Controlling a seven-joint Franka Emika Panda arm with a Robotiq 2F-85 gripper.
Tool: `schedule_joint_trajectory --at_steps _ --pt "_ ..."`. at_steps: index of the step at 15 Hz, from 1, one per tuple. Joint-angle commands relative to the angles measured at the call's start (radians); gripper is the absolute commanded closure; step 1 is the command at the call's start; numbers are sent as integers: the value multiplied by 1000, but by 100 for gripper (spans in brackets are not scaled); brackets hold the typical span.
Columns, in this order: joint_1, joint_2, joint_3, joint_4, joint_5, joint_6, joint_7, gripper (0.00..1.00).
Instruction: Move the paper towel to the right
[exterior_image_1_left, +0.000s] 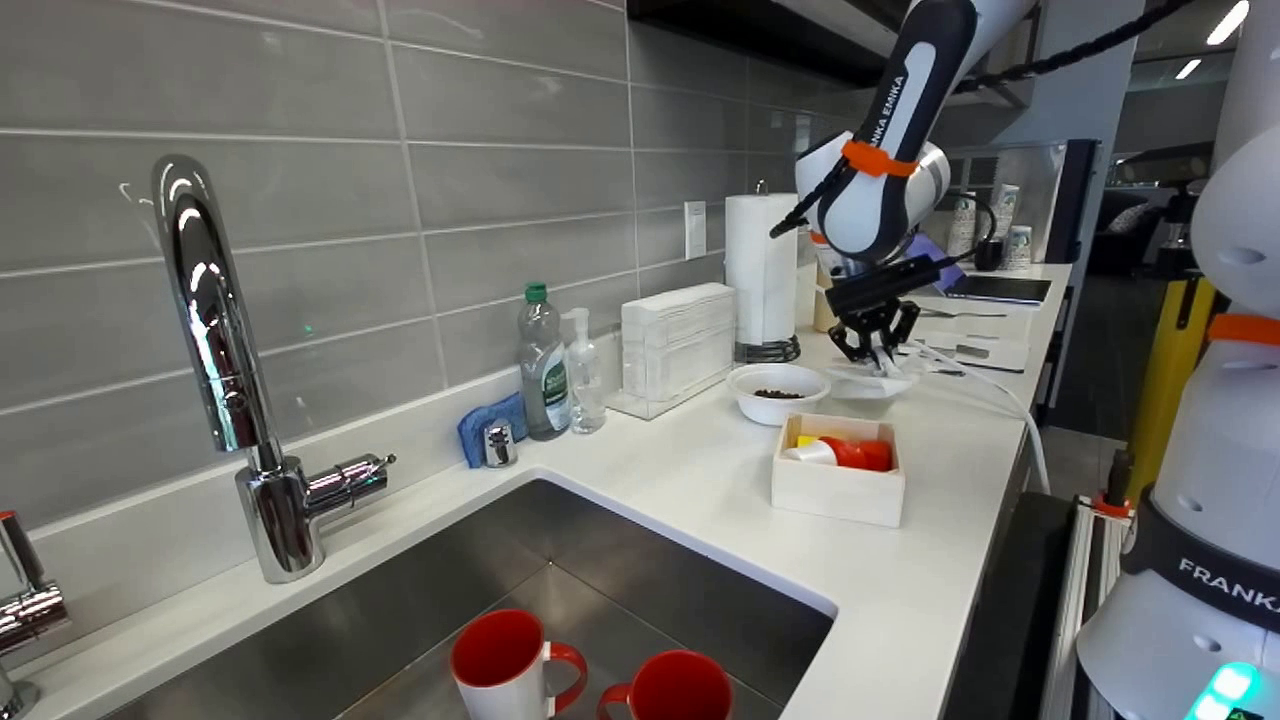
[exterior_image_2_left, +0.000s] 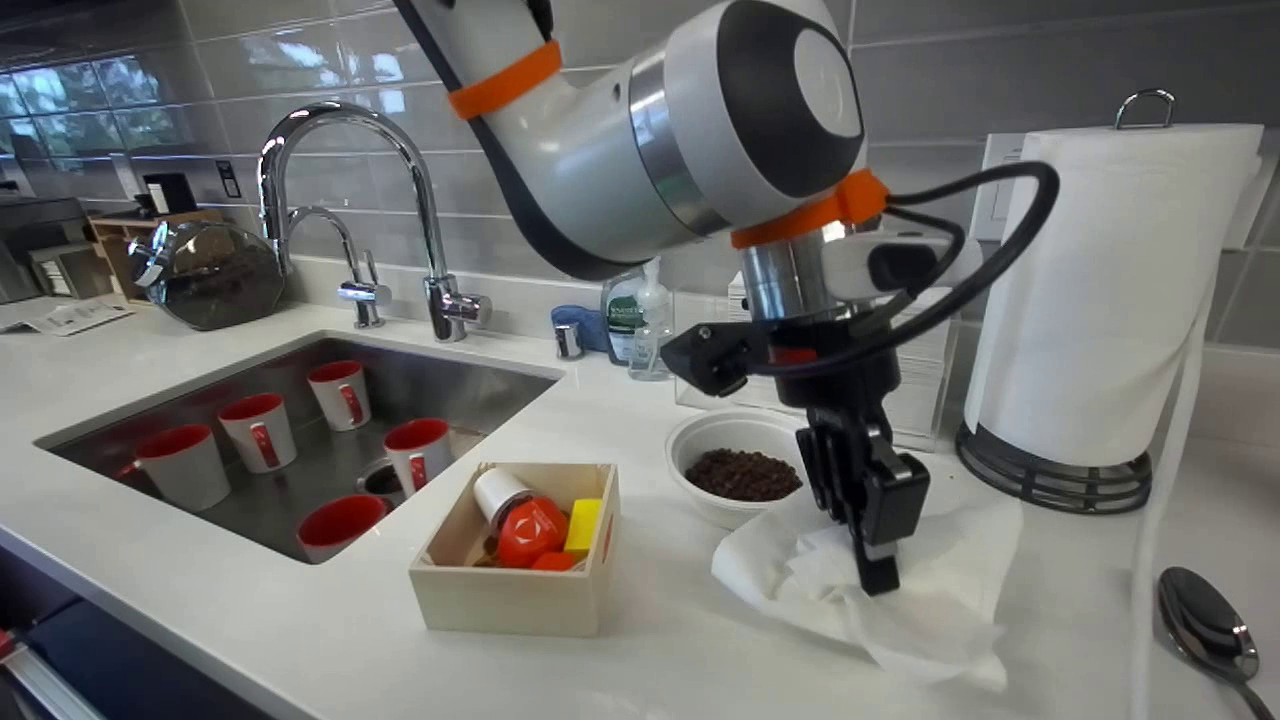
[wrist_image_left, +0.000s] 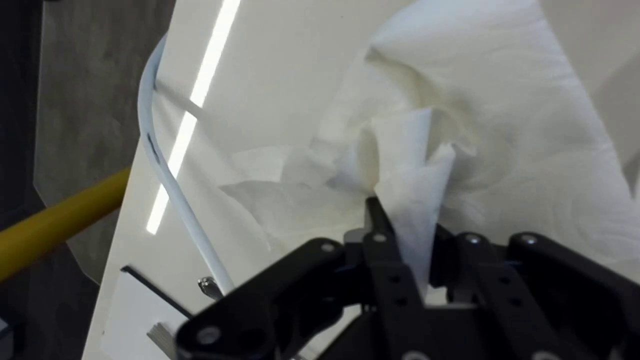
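Note:
The paper towel (exterior_image_2_left: 940, 610) is a crumpled white sheet spread on the white counter, beside the bowl. In an exterior view it is small and partly behind my gripper. In the wrist view the towel (wrist_image_left: 525, 130) fills the upper right, with a bunched fold standing up between the fingers. My gripper (exterior_image_2_left: 880, 575) points down into the towel's middle; it also shows in an exterior view (exterior_image_1_left: 872, 350). In the wrist view my gripper (wrist_image_left: 406, 217) is shut on the bunched fold. Most of the sheet lies on or close to the counter.
A white bowl of dark beans (exterior_image_2_left: 735, 470) stands close to the towel. A wooden box (exterior_image_2_left: 510, 600) holds red, white and yellow items. A towel roll on a stand (exterior_image_2_left: 1100, 300), a white cable (exterior_image_2_left: 1160, 520) and a spoon (exterior_image_2_left: 1210, 625) are nearby. The sink (exterior_image_1_left: 690, 575) holds mugs.

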Motion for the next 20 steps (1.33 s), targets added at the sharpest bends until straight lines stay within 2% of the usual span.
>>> schedule_joint_trajectory --at_steps 1,2,3,4,5,10,13,20 --pt "26 98 -53 28 -9 26 72 100" --pt "30 108 -64 26 -3 48 84 100" --pt "34 113 -73 23 3 71 93 75" --pt "39 110 -81 17 10 92 94 73" --pt "48 97 -90 9 9 110 96 66" --pt "104 -18 -119 -20 -27 93 84 24" --pt "122 -124 -90 -40 -30 53 52 0" --pt "124 -332 89 -120 275 -65 -347 0"
